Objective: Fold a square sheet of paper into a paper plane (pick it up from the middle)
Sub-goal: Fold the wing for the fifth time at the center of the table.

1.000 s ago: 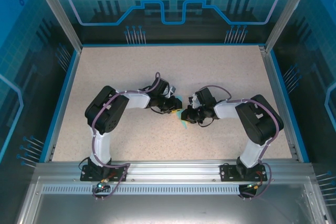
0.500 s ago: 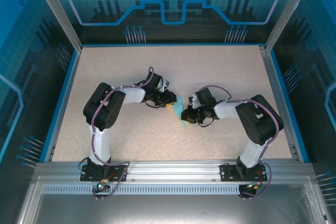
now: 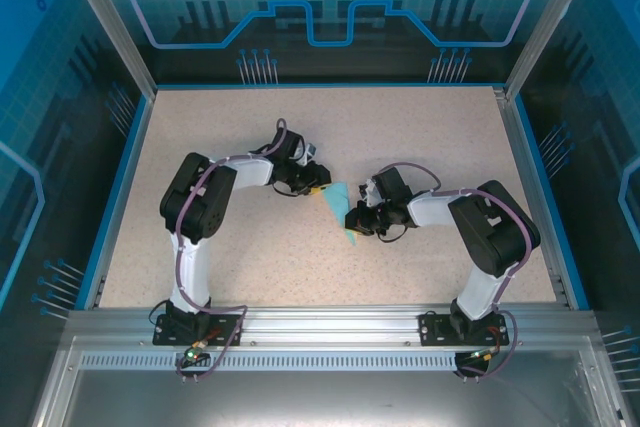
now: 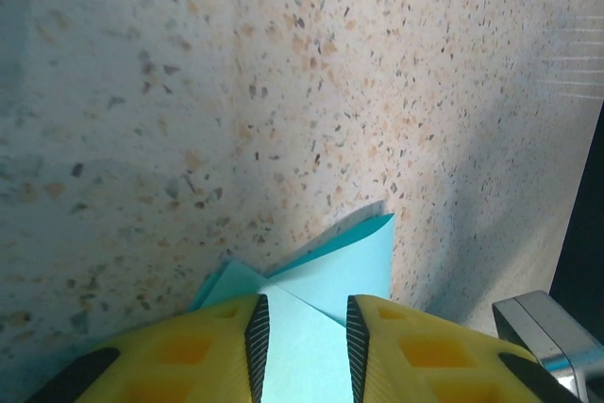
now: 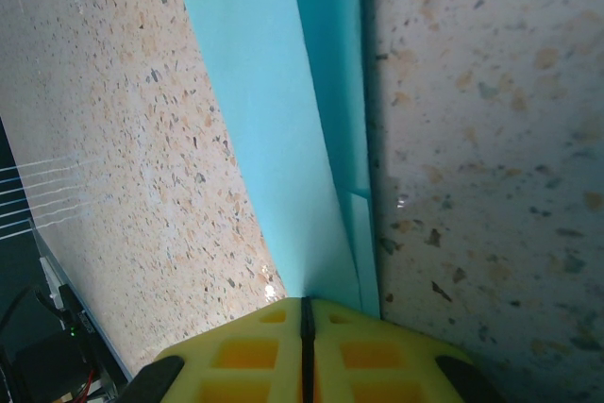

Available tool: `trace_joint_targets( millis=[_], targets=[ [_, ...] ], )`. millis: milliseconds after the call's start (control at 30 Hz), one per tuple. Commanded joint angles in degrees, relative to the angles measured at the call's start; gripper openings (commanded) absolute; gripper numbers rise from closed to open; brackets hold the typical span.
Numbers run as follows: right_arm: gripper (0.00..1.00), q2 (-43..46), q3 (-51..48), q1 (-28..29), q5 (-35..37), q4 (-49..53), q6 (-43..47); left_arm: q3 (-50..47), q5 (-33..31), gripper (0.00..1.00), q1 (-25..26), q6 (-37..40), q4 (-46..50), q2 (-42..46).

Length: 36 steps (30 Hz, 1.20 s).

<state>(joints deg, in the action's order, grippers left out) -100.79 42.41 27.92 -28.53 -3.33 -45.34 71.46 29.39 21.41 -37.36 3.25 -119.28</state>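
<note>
Cyan paper is lying folded into a slim angular wedge on the speckled table, mid-field between both arms. Right gripper is clamping fully closed on the wedge's narrow end, with paper running out from between its yellow pads. Left gripper is sitting at the wide end with jaws narrowly parted and paper showing in the gap. I can't tell if those fingers are actually biting. Judging the fold as partway, not yet a dart.

Risks:
- Left fingers dragging the loose flap and skewing or opening the crease.
- Both arms pulling opposite ways and tearing the thin sheet.
- Right pinch slipping off, letting the layers spring up.
</note>
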Motion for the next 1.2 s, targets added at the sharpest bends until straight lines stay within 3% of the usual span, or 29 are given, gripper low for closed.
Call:
trace_joint_targets(
  millis=[0, 433, 767, 933, 1167],
  targets=[
    [0.10, -2.39, -2.91, -0.24, 2.36, 7.48, 1.22, 1.31, -2.88, 0.32, -1.62, 1.07, 1.51, -2.44],
    [0.10, -3.14, -1.90, -0.29, 1.23, 6.05, 0.26, 3.24, -2.80, 0.33, -3.04, 3.27, 4.99, 3.17],
    [0.11, -3.51, -0.87, -0.24, 1.00, 6.25, 0.04, -2.87, 0.59, 0.31, -0.97, 0.96, 0.54, 11.17],
    [0.11, -3.54, -0.63, -0.28, 1.29, 6.41, 0.08, -1.61, 7.83, 0.30, 2.10, 1.09, -0.50, 8.01],
    [0.11, -2.72, -1.54, -0.24, 1.30, 4.83, -0.84, -0.61, 8.05, 0.29, 3.64, 0.58, -1.51, 1.83]
  ],
)
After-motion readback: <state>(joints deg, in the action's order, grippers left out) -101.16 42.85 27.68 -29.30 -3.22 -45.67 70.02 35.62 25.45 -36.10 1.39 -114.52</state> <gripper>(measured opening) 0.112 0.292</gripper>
